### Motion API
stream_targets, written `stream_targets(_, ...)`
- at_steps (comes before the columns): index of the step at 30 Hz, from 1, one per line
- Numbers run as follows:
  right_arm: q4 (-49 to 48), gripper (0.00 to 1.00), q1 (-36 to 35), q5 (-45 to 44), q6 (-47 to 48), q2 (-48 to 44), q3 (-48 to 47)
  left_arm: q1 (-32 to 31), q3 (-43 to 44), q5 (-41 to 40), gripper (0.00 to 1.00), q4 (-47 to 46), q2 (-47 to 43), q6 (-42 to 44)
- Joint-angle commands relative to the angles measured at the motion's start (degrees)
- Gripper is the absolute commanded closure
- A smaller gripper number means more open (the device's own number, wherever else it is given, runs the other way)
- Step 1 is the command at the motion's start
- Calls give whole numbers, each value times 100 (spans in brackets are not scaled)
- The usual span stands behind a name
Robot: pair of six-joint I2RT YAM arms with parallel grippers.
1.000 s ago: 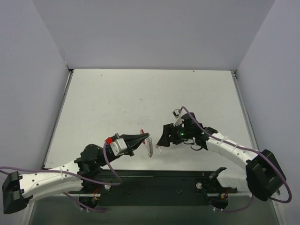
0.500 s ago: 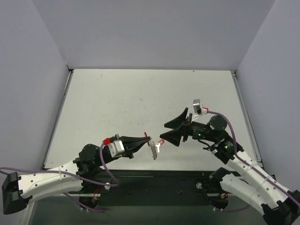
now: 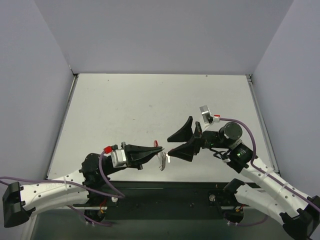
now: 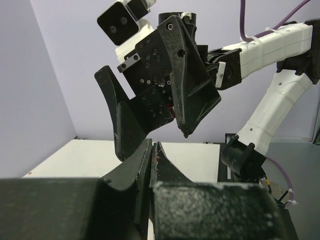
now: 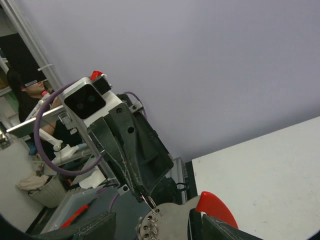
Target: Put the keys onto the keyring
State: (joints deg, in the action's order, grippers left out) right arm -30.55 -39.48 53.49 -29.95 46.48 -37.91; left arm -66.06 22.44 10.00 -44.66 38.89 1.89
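The left end effector [image 3: 159, 148], pressed together on the keyring [image 3: 155, 143], holds it above the worktop [image 3: 150, 100] with a key [image 3: 163, 161] dangling below, apparently so the spread right end effector [image 3: 169, 145], facing it tip to tip, can reach the key.

keyring [image 3: 162, 160] at left end effector [image 3: 161, 148] tip, right end effector [image 3: 169, 145] beside
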Motion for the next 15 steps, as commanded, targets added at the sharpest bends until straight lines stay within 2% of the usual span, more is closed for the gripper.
stream_targets(1,-953,35,-77,548,-125,115,-357,-29,349,186,100,-692,74,-154)
stream_targets(5,-936,39,-130,565,-98,151,-375,-30,376,213,100,-789,101,-163)
stream_targets(7,-910,44,-165,583,-98,195,-410,-30,384,222,100,-833,127,-154)
stream_targets(15,-865,50,-340,557,-81,309,-524,-38,367,239,100,-974,197,-338)
